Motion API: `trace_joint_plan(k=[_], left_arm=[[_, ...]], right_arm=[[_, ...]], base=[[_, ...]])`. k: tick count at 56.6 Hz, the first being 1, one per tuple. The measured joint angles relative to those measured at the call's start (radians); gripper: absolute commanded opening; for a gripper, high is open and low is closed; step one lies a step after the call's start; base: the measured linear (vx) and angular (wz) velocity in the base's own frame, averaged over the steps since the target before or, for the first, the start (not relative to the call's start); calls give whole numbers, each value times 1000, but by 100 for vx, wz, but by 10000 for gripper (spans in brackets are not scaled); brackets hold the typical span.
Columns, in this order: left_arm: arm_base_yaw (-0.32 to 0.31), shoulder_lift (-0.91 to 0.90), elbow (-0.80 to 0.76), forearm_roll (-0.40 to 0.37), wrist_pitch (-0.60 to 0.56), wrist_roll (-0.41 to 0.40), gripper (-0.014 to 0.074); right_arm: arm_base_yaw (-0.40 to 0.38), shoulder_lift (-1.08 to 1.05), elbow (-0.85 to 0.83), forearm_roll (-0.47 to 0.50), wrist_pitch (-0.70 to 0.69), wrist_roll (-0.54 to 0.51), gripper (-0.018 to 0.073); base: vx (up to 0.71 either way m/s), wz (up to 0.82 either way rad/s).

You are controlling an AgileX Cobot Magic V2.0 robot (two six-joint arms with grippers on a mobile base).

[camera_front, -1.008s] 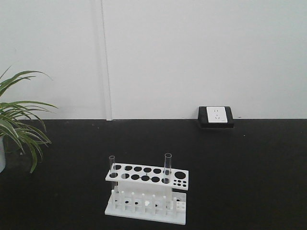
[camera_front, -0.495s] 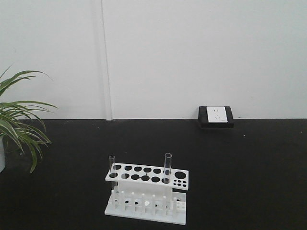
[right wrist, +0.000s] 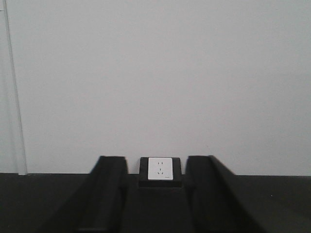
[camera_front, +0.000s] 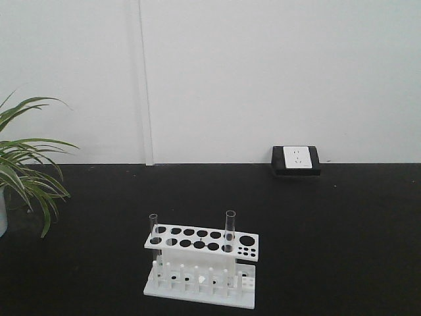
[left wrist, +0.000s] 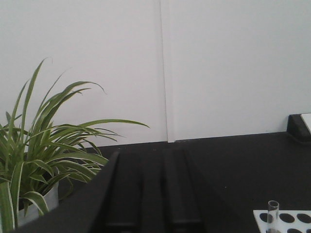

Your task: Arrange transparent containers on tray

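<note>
Two clear test tubes stand upright in a white rack [camera_front: 197, 284] near the front of the black table: one [camera_front: 153, 230] at the rack's left end, one [camera_front: 230, 227] right of its middle. The left tube [left wrist: 273, 213] also shows at the bottom right of the left wrist view. No yellow tray is in any view. Neither arm appears in the front view. My left gripper [left wrist: 154, 155] points at the back wall; its dark fingers blend into the black table. My right gripper [right wrist: 156, 162] stands open with nothing between its fingers.
A potted plant [camera_front: 23, 178] with long green leaves stands at the table's left edge, close to the left gripper's left side [left wrist: 43, 145]. A white wall socket in a black frame [camera_front: 296, 159] sits at the back right, straight ahead of the right gripper.
</note>
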State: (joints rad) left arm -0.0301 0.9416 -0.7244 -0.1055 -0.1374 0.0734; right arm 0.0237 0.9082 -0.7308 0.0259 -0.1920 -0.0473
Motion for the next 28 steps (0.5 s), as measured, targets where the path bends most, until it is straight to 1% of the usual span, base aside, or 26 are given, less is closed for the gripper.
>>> trace_joint_plan(k=[6,11,15,21,28], left_arm=[[0,0,0,0,14,0,522],[0,0,0,0,16,0,570],[0,0,0,0,16,0,584],[0,0,0,-1,7,-1,582],[0,0,0,-7,-22,-46,578]], right_arm=[[0,0,0,-1,0,0,676],[0,0,0,-1,0,0,718],[0,0,0,-1,-2,0,722],[0,0,0,0,-9,3,713],[0,1,0,2,-11,29,681]], base=[[0,0],[0,0],[0,0],[0,0],[0,0]])
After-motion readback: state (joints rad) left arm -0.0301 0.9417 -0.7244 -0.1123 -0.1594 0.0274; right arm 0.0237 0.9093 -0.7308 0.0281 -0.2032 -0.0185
